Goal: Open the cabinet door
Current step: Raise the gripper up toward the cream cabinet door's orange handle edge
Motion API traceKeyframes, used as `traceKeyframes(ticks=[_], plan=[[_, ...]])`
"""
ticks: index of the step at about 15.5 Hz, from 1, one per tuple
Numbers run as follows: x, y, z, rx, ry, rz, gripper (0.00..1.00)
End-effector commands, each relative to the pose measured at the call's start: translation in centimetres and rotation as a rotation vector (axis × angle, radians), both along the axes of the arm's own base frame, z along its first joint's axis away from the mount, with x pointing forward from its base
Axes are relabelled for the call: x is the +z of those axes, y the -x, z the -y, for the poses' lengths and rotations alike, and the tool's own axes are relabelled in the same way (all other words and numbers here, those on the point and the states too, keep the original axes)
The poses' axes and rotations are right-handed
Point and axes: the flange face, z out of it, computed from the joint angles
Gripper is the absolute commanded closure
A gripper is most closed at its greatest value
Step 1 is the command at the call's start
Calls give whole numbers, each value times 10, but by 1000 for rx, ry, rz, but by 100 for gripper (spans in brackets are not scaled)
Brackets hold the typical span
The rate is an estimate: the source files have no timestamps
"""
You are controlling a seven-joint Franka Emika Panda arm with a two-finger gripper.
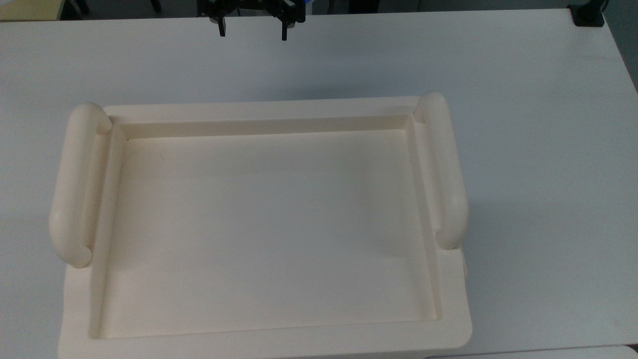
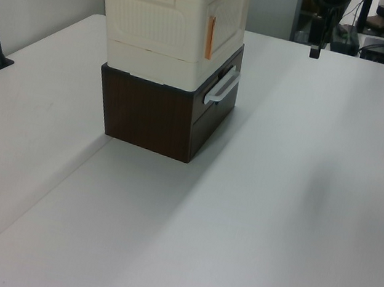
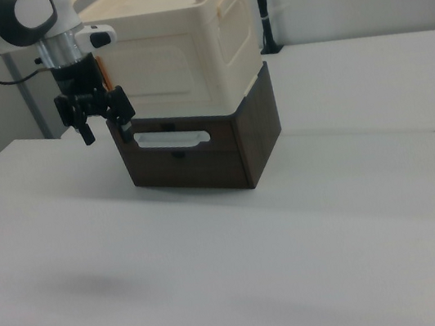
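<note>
Cabinet door is sitting shut, flush in the front face of the cream cabinet, facing the gripper in the right view; orange marks on its edge are showing in the left view. The cabinet is resting on a dark brown wooden drawer box with a pale bar handle, all on a white table. Two tubular side handles are running along the recessed top.

The gripper is hanging in the air in front of the stack, near the right view's left edge of the door, high over the table. Fingers spread apart, nothing between them, not touching anything. In the top view the fingers are poking in at the upper edge, apart from the cabinet rim.

Task is looking unstarted: door not yet contacted.

Risks, as a judgement:
- The gripper is sitting high, well out in front of the drawer handle; closing in too low could be catching the drawer bar instead of the door edge, pulling the wrong thing.
- Door panel looks thin with a shallow rim; fingers could be slipping off without a proper hook.
- The cabinet is merely stacked on the box; pulling hard could be dragging or tipping the whole cream unit rather than swinging the door.
- Which side the hinge is on I cannot tell; pulling the wrong edge would just jam.
</note>
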Motion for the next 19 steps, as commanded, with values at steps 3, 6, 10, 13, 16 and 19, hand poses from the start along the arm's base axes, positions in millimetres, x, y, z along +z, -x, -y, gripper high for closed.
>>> traceKeyframes(ticks=[3,6,10,13,16,19], plan=[[2,9,3,13,-17,-13,0],[1,8,1,18,-18,-15,0],[0,6,0,21,-18,-12,0],[-1,-2,-5,29,-39,22,0],[10,-17,-12,39,-70,98,0],[24,-36,-30,71,-80,194,0]])
